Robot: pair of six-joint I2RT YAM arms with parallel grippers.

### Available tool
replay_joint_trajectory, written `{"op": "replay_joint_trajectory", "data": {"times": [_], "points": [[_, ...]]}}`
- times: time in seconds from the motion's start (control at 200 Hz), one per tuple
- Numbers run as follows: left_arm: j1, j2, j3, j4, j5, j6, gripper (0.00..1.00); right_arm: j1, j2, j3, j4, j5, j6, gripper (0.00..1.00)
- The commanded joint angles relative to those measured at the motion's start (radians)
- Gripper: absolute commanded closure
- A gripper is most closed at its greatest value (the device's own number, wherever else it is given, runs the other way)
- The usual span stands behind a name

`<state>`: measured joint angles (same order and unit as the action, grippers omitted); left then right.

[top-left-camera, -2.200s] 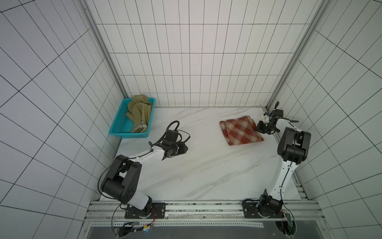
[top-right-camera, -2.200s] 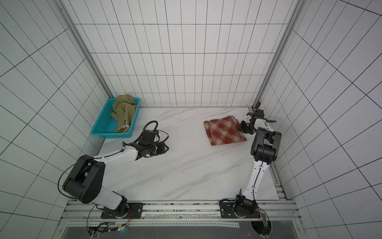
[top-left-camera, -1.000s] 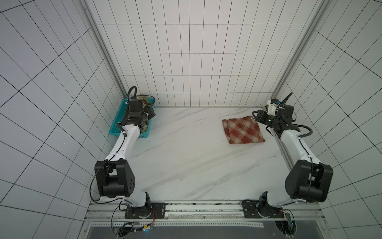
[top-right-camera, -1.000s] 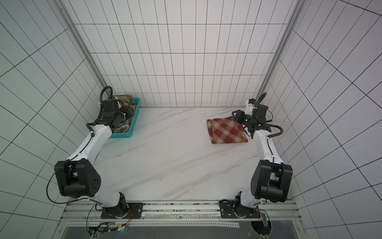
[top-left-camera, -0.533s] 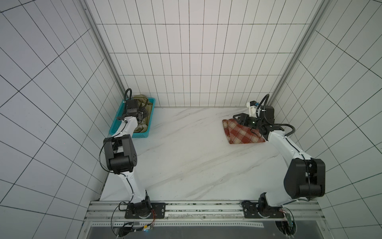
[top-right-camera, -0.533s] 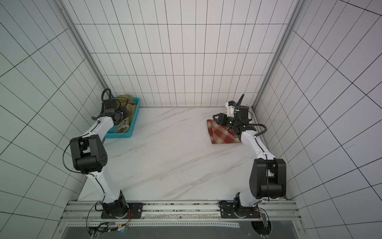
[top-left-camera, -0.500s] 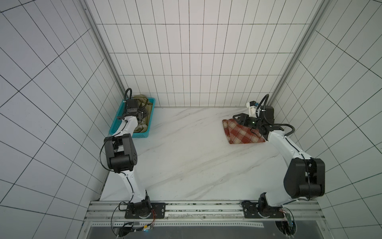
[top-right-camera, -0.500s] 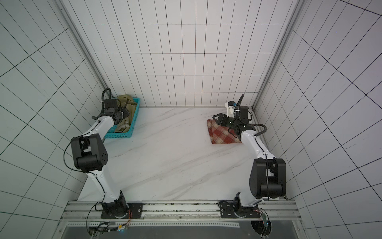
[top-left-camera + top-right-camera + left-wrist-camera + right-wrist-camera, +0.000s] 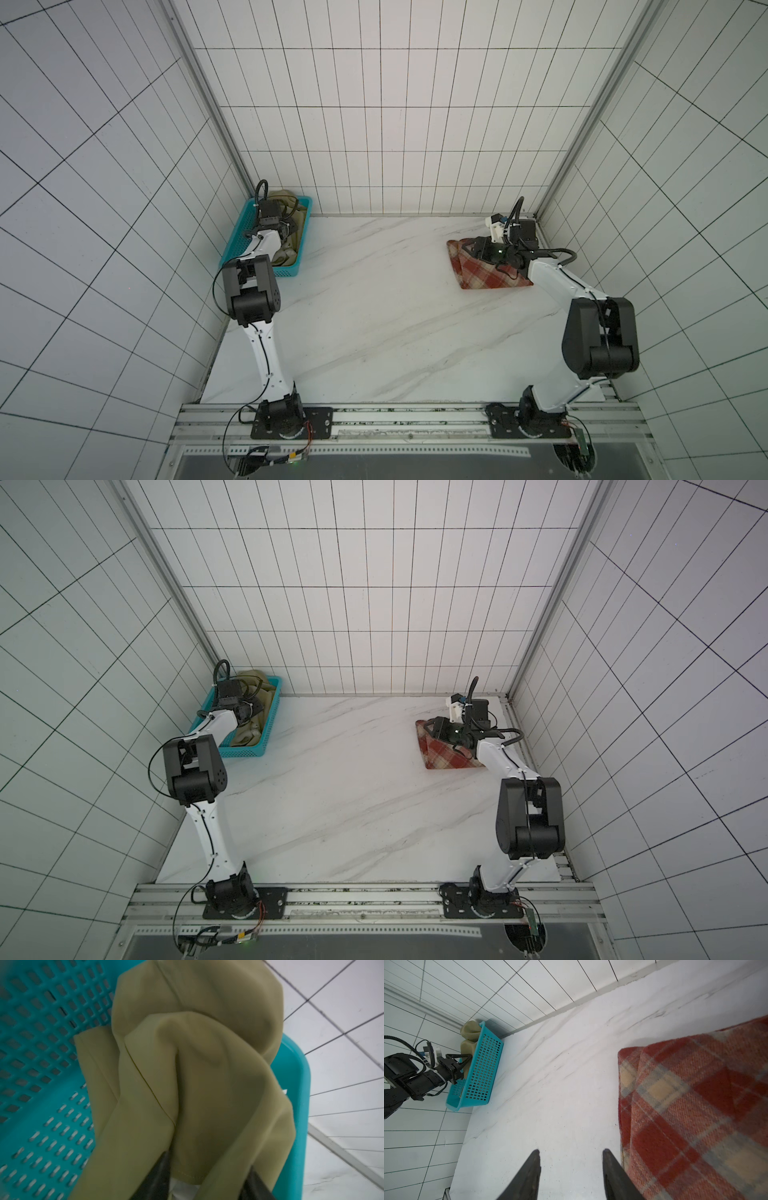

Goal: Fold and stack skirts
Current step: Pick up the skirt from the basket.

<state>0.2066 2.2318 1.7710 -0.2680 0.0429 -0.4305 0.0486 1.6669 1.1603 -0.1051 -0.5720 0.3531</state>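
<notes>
The olive skirt (image 9: 287,258) (image 9: 248,731) lies crumpled in the teal basket (image 9: 232,249) (image 9: 249,753) at the back left. My left gripper (image 9: 291,226) (image 9: 253,708) reaches down into the basket. In the left wrist view, a thick fold of the olive skirt (image 9: 207,1084) lies in the gap of the left gripper (image 9: 207,1159), between both fingers. The folded plaid skirt (image 9: 486,274) (image 9: 444,756) (image 9: 695,1105) lies at the back right. My right gripper (image 9: 469,249) (image 9: 571,1151) hovers open over bare table, just off the plaid skirt's left edge, holding nothing.
The white marble table (image 9: 374,311) stretches between the basket and the plaid skirt. Tiled walls close in on three sides. The basket (image 9: 481,1072) stands against the left wall near the back corner. The arm bases sit on a rail (image 9: 395,419) at the front.
My left arm has swung from mid-table into the basket, and its jaws have widened around the olive cloth. My right gripper has crossed from the plaid skirt's right side to its left edge.
</notes>
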Motion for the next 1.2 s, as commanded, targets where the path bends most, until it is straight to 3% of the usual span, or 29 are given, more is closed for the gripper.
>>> {"op": "replay_joint_trajectory", "data": {"times": [0.0, 0.115, 0.275, 0.67, 0.924, 1.059, 1.194], "points": [[0.003, 0.017, 0.035, 0.043, 0.035, -0.022, 0.71, 0.024, 0.015, 0.089, -0.024, 0.029, -0.003, 0.53], [0.004, -0.042, 0.008, 0.083, 0.064, -0.045, 1.0, 0.036, 0.012, 0.106, -0.035, 0.033, -0.002, 0.55], [0.004, -0.194, 0.004, 0.106, 0.075, -0.051, 1.0, 0.048, -0.034, 0.113, -0.051, 0.044, -0.01, 0.56], [0.001, -0.557, 0.054, 0.242, 0.317, -0.084, 1.0, 0.055, -0.248, 0.024, -0.038, 0.024, 0.004, 0.56], [-0.011, -0.683, 0.093, 0.374, 0.507, -0.28, 1.0, 0.057, -0.363, -0.031, -0.032, 0.011, 0.017, 0.57], [-0.09, -0.725, 0.069, 0.39, 0.584, -0.353, 1.0, 0.057, -0.406, -0.065, -0.033, -0.001, 0.027, 0.57], [-0.218, -0.802, -0.081, 0.414, 0.606, -0.372, 1.0, 0.06, -0.446, -0.094, -0.034, -0.015, 0.037, 0.58]]}}
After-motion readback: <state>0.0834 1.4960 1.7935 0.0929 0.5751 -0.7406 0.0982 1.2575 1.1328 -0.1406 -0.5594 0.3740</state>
